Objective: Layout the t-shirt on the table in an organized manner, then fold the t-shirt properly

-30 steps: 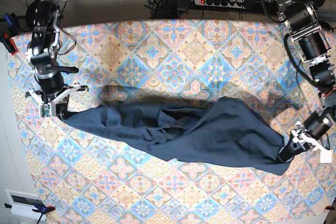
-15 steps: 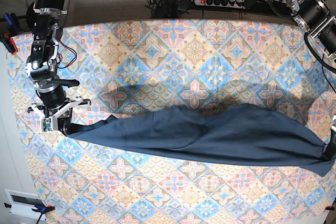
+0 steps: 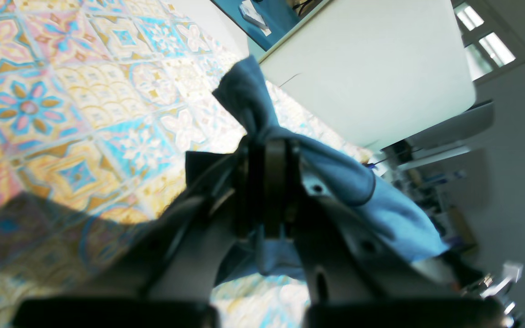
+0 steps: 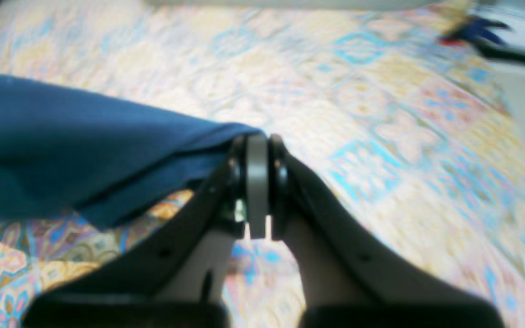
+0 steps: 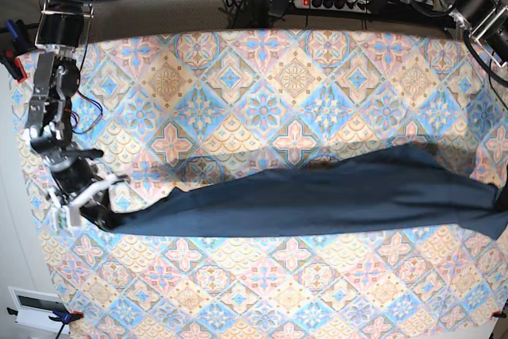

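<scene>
The t-shirt (image 5: 317,200) is stretching as a long band across the table (image 5: 262,77) from left edge to right edge — barring any low crossing between near and far. Bare patterned cloth is lying open far of the band and near of it. A power strip (image 5: 337,1) is sitting beyond a side edge.

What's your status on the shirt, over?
Left gripper shut on the t-shirt. Right gripper shut on its other end. Shirt stretched into a long band between them, above the table. Nothing in the way.
</scene>
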`<state>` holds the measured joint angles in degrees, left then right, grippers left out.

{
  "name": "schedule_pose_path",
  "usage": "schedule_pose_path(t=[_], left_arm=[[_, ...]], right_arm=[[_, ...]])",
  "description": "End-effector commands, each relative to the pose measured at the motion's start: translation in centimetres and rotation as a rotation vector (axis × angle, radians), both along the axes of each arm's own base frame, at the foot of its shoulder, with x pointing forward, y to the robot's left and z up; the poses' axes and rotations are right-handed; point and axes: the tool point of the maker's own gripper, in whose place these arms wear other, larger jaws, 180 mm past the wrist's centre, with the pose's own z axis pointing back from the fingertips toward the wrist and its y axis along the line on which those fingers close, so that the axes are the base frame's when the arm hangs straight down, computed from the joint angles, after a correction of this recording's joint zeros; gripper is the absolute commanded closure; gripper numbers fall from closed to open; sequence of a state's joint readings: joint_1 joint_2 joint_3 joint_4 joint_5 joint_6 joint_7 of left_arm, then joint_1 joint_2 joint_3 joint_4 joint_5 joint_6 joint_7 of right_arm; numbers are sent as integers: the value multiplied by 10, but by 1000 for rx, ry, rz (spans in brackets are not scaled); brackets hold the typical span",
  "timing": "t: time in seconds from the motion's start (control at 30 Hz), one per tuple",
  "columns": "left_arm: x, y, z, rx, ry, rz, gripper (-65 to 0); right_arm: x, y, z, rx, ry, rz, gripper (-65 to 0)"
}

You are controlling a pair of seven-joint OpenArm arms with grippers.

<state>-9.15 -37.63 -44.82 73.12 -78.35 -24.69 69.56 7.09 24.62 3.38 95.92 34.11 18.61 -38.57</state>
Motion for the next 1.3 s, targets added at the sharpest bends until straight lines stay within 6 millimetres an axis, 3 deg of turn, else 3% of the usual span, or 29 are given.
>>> schedule_pose_path(t=[0.0, 0.07, 0.17, 0.23, 0.5, 0.6, 0.73, 0.8, 0.83, 0.97, 1.03, 1.17, 1.27], left_arm=[[-1, 0, 19, 16, -62, 3, 0], [-12, -16, 6, 40, -25, -31, 0], [-29, -44, -17, 60, 25, -83, 0], [-40, -62, -28, 67, 46, -110, 0], [-70, -174, -76, 14, 139, -343, 0], [-79, -227, -103, -21, 211, -480, 0], [-99, -319, -144, 38, 340, -756, 0], [-106, -345, -153, 80, 370, -834, 0], [-107, -354, -154, 95, 378, -862, -10], [-100, -362, -146, 126, 352, -900, -206], [-91, -359, -139, 139, 327, -888, -310], [-72, -330, -129, 182, 303, -816, -478], [-54, -304, -115, 198, 264, -746, -508]], right_arm=[[12, 3, 27, -4, -82, 19, -3], [24, 17, 30, -8, -82, 61, -3], [47, 21, 36, -5, -82, 72, -3], [65, 16, 46, 1, -90, 59, -3], [127, -13, 108, 43, -151, -18, -3], [143, -32, 111, 45, -123, -72, -8], [147, -48, 107, -82, -102, -118, -101], [144, -44, 124, -165, -144, -114, -162], [140, -40, 119, -196, -139, -108, -196], [103, -31, 58, -294, -7, -79, -317], [88, -20, 54, -324, -8, -53, -354], [43, -18, 25, -343, 32, -44, -360], [9, -14, 7, -353, 53, -30, -360]])
